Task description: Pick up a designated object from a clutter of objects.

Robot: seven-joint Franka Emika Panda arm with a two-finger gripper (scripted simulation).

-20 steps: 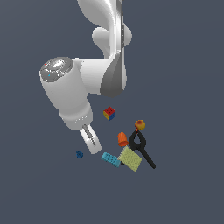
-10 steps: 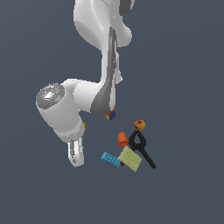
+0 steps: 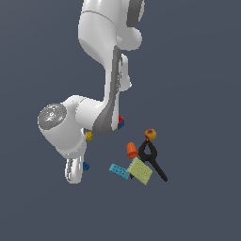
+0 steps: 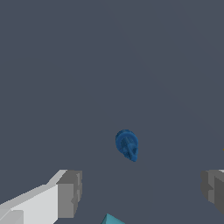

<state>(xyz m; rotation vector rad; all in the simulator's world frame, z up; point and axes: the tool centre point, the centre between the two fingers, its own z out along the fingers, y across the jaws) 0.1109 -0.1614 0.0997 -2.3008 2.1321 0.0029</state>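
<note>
We are hovering our gripper (image 4: 141, 192), jaws spread wide and holding nothing, with the tiny dark blue knobbly block (image 4: 127, 145) lying ahead between them; lowering, clenching and lifting remain

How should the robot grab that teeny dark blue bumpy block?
Probably best from straight above, pinching the dark blue block across its two short sides. It is tiny and lies alone on the bare floor, with the cyan brick well apart, so nothing blocks the fingers. The wrist view shows the gripper open, its fingers spread far wider than the block.
</note>
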